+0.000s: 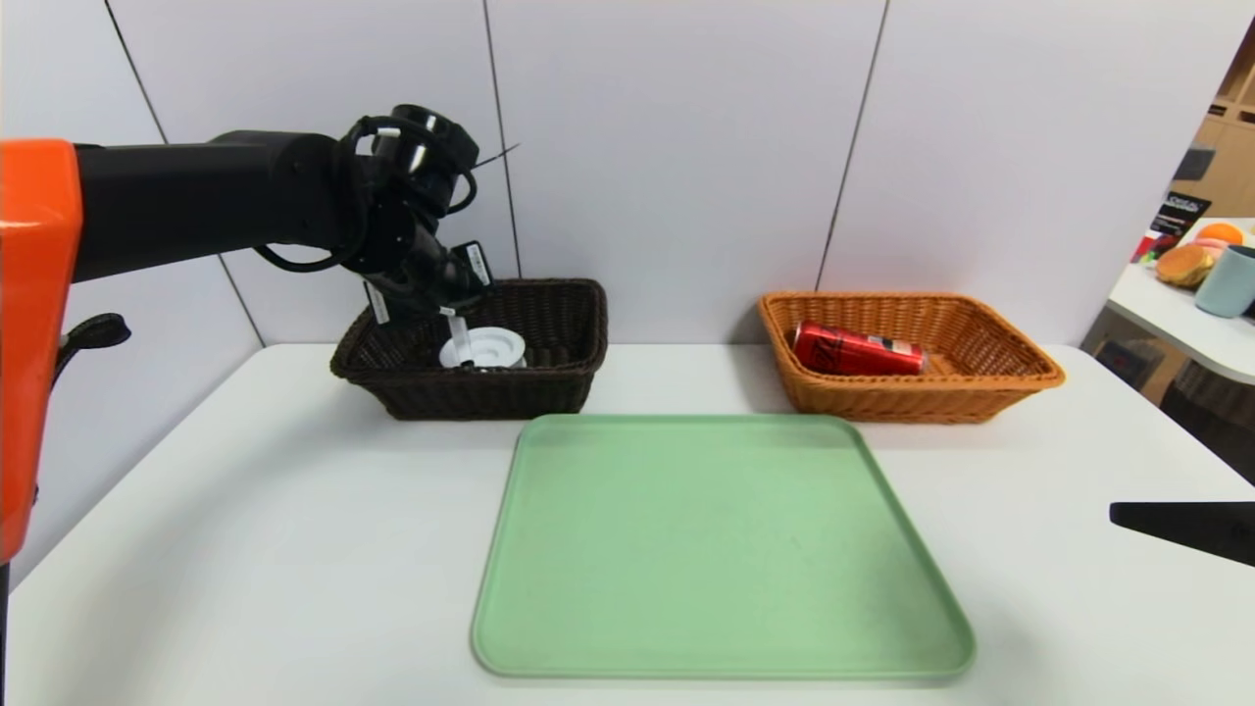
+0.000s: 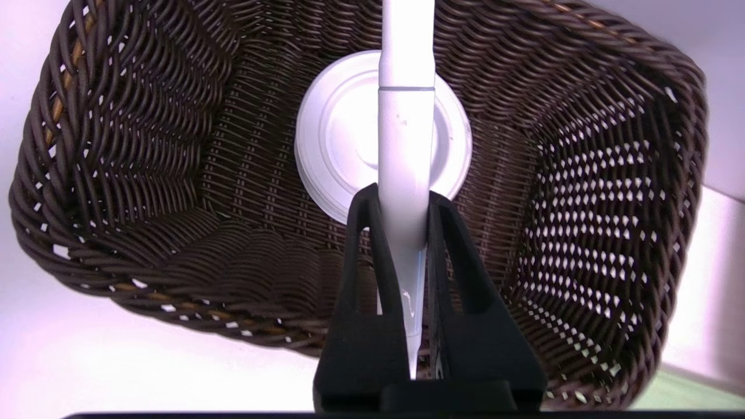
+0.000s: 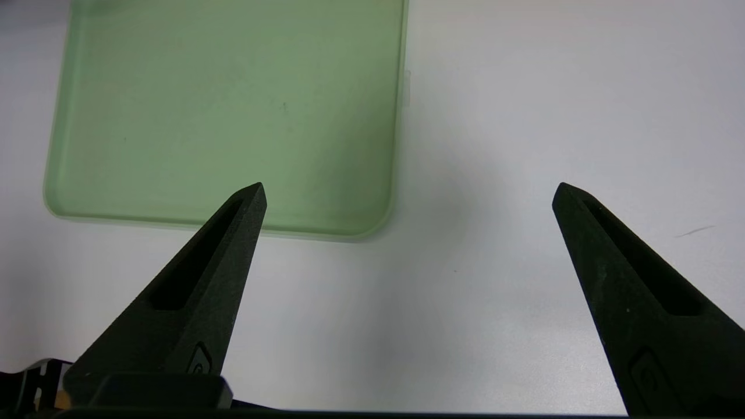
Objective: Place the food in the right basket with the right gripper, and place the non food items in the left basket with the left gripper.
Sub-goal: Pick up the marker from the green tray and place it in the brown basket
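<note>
The left gripper (image 2: 401,203) is clamped on the white marker (image 2: 405,145) near 1 end, above the dark left basket (image 2: 145,145), where the white strainer disc (image 2: 337,139) already lies. The marker looks light, rigid and smooth, likely to swivel when held so far off its middle. The red can (image 1: 858,349) lies in the right basket (image 1: 1020,378). The right gripper (image 3: 407,198) hangs over the table (image 3: 524,116), jaws wide apart.

The tray (image 1: 721,549) lies before both baskets (disc (image 1: 487,348) in left basket (image 1: 549,387), can (image 1: 858,350) in right basket (image 1: 980,392)).
</note>
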